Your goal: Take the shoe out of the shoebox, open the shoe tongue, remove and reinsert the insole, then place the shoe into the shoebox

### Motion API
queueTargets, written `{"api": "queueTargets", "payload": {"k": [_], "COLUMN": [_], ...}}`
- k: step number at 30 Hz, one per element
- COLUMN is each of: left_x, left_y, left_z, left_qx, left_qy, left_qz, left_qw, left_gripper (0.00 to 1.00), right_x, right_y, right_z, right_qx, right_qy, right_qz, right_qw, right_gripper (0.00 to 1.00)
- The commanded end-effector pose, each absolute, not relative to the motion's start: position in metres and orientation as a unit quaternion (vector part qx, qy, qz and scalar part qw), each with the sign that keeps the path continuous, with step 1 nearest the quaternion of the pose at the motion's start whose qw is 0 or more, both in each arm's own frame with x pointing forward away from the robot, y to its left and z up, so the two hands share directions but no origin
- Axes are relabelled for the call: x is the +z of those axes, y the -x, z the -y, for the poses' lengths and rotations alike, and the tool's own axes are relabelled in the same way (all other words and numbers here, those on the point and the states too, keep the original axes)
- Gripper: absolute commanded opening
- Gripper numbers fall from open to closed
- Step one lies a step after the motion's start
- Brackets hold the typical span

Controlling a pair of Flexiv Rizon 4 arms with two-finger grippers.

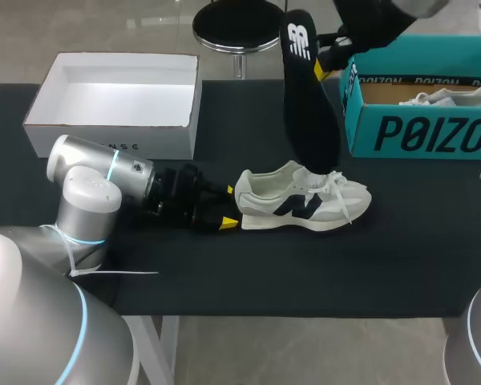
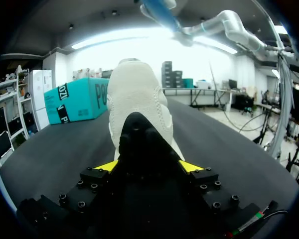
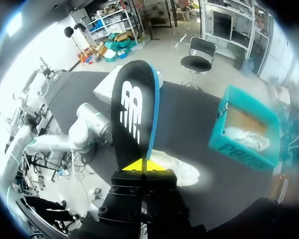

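Your left hand [image 1: 228, 208] clenched the shoe [image 1: 305, 202] by its heel on the table [image 1: 305, 273]. Your right hand [image 3: 146, 165] grasped the insole [image 3: 134, 114] upright over it

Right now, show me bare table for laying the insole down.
Bare mat: the strip between the shoe and the near edge; the patch between its toe and the teal shoebox. Crowded: the heel, gripped by the left gripper, and behind the shoe, under the hanging insole.

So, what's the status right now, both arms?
Left gripper shut on shoe heel, shoe on table. Right gripper shut on insole, held upright over shoe. Teal shoebox open beside, not in the way.
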State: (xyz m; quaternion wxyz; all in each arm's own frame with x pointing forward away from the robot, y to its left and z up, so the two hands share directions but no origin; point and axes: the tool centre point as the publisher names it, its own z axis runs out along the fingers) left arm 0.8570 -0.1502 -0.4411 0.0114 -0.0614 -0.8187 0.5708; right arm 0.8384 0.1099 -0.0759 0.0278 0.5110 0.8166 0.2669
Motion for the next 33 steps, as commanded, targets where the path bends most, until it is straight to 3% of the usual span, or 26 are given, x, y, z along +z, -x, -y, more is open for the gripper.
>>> {"api": "queueTargets", "payload": {"k": [1, 18, 33], "left_x": [-0.443, -0.443, -0.443], "left_y": [-0.857, -0.857, -0.857], "left_z": [0.151, 0.151, 0.151], "left_qx": [0.570, 0.570, 0.570], "left_qy": [0.062, 0.062, 0.062], "left_qz": [0.819, 0.819, 0.819], "left_qw": [0.012, 0.012, 0.012], "left_gripper": [0.00, 0.00, 0.00], "right_x": [-0.067, -0.050, -0.050], "right_y": [-0.799, -0.720, -0.738], "right_z": [-0.097, -0.084, -0.073], "right_qx": [0.286, 0.297, 0.282], "right_qy": [-0.521, -0.534, -0.484], "right_qz": [-0.802, -0.787, -0.826], "right_qw": [0.062, 0.081, 0.063], "right_gripper": [0.00, 0.00, 0.00]}}
